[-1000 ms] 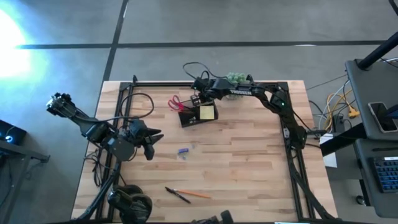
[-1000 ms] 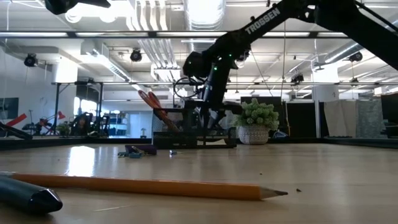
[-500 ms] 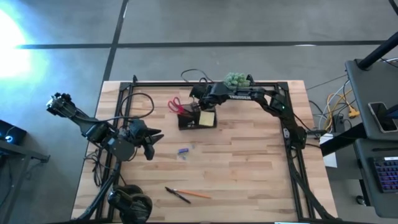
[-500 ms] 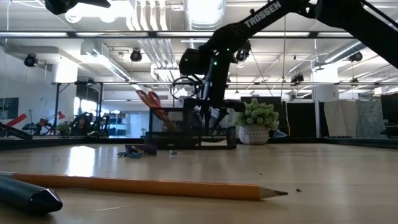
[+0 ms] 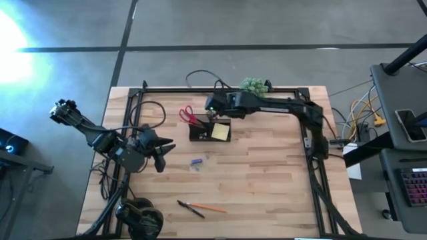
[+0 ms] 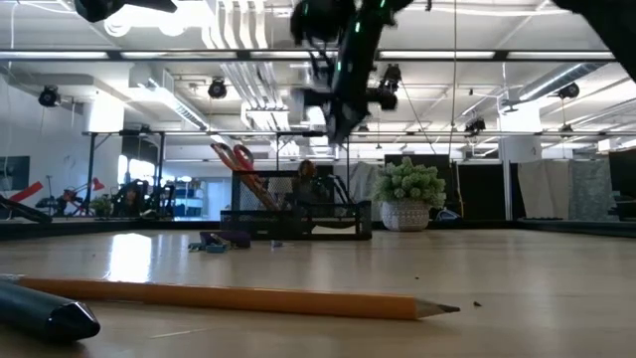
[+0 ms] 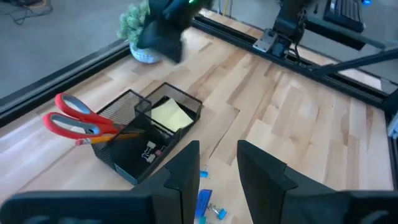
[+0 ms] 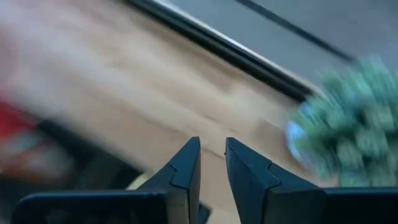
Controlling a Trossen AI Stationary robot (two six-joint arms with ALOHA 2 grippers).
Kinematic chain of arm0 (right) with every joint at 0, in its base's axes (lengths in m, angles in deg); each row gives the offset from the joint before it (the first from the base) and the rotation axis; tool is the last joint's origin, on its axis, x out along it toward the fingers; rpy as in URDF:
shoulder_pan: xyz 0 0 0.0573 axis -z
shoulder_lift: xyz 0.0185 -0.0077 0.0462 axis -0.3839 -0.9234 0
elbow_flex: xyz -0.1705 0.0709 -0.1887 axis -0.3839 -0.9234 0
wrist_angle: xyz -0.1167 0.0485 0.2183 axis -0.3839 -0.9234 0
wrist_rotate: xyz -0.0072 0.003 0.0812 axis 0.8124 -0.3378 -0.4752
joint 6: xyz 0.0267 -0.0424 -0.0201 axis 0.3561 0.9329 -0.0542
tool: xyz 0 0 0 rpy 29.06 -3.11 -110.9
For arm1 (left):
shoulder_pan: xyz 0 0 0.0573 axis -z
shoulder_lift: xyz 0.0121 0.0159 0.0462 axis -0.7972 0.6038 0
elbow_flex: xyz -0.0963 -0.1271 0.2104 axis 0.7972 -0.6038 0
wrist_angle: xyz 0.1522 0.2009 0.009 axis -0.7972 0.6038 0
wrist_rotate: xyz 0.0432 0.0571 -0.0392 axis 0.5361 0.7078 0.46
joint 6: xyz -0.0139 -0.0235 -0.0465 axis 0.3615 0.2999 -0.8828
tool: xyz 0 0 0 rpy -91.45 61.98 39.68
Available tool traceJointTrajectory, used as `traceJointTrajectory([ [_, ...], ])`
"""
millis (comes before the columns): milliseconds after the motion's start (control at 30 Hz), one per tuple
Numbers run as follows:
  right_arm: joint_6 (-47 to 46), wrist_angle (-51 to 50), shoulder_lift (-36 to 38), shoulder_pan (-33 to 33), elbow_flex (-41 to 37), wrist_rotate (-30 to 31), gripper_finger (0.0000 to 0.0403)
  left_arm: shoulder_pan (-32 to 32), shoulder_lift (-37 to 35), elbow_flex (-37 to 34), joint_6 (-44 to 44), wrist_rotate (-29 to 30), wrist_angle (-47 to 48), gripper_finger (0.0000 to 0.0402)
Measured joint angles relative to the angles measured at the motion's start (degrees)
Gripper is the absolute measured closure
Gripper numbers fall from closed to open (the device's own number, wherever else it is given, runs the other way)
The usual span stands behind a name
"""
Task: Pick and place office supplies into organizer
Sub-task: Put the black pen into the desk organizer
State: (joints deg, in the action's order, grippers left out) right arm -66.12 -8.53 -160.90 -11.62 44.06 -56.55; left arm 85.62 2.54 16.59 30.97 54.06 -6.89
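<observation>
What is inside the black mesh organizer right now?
Black mesh organizer holds red-handled scissors, a yellow sticky-note pad, an orange pencil and small binder clips. The clips lie in view on one compartment's bottom.

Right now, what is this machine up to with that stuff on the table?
It is tidying desk items into the black organizer, which already holds the scissors and yellow sticky notes. The right tool hangs empty above it; the left tool waits empty near the blue clips. A pencil and pen remain out.
</observation>
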Motion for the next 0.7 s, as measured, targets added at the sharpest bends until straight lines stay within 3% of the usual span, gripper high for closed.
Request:
traceJointTrajectory([
  [167,30.15,-0.41,4.72,-6.48,-0.06,-14.41,0.0335,-0.01,0.33,-0.40,2.91,-4.93,1.08,0.0309],
  [233,35.93,-1.86,5.61,-8.69,-0.08,-18.82,0.0335,-0.08,0.85,-1.14,2.83,-5.63,1.76,0.0309],
  [333,34.05,-4.30,6.06,-11.11,-0.08,-19.81,0.0335,-0.47,1.42,-2.20,2.75,-8.19,1.99,0.0309],
  [467,27.52,-5.96,6.29,-14.42,-0.10,-19.42,0.0333,-3.08,2.48,-2.82,3.09,-17.19,1.53,0.0309],
  [700,24.36,-7.08,6.41,-21.07,-0.23,-18.42,0.0280,-6.07,5.81,-2.14,14.32,-19.78,1.28,0.0279],
])
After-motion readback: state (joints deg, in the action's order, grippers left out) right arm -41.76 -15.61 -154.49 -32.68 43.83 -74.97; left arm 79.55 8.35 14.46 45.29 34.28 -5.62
